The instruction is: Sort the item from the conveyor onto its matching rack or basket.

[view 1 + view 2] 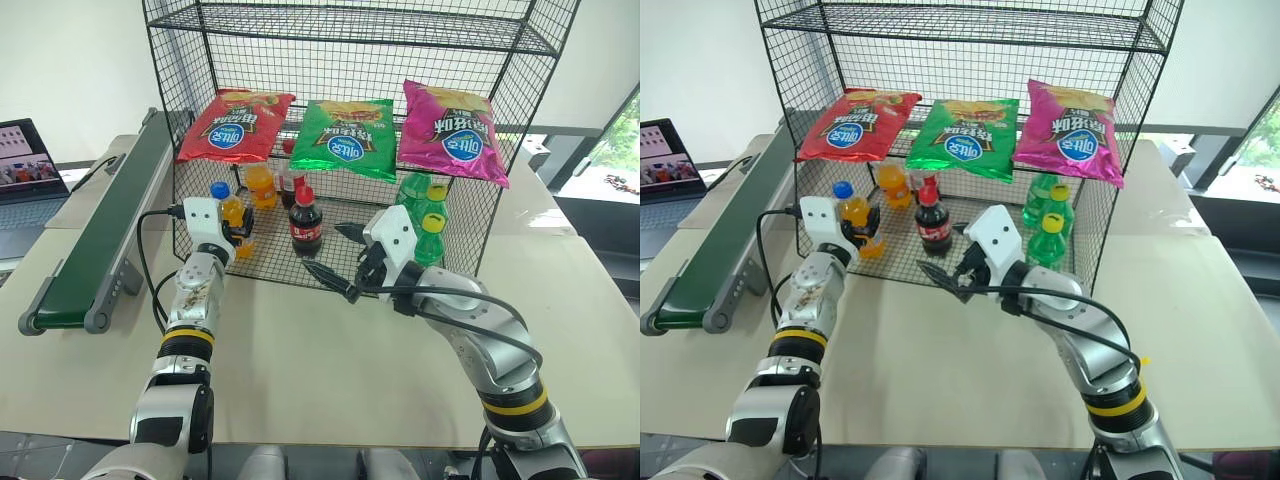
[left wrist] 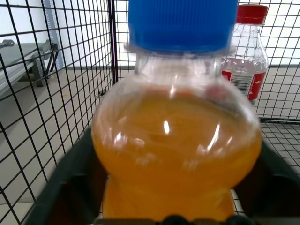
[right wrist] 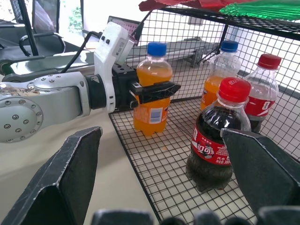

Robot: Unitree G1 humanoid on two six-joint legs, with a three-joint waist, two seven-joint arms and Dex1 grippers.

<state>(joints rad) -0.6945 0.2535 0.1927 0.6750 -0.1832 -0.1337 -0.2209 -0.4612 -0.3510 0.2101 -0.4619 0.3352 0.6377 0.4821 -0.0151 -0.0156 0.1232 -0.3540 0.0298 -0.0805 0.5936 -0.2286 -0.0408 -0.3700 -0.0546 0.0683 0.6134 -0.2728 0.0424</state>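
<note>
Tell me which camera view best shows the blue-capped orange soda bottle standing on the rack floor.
The right wrist view: the orange soda bottle stands upright on the rack floor, between the left gripper fingers. The left wrist view shows its cap and shoulder close up. Both eye views show it small, partly behind the gripper.

laptop [image 1: 25, 170] cut off at frame edge

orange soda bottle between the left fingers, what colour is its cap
Blue. The orange soda bottle has a blue screw cap, clearest in the left wrist view.
</note>
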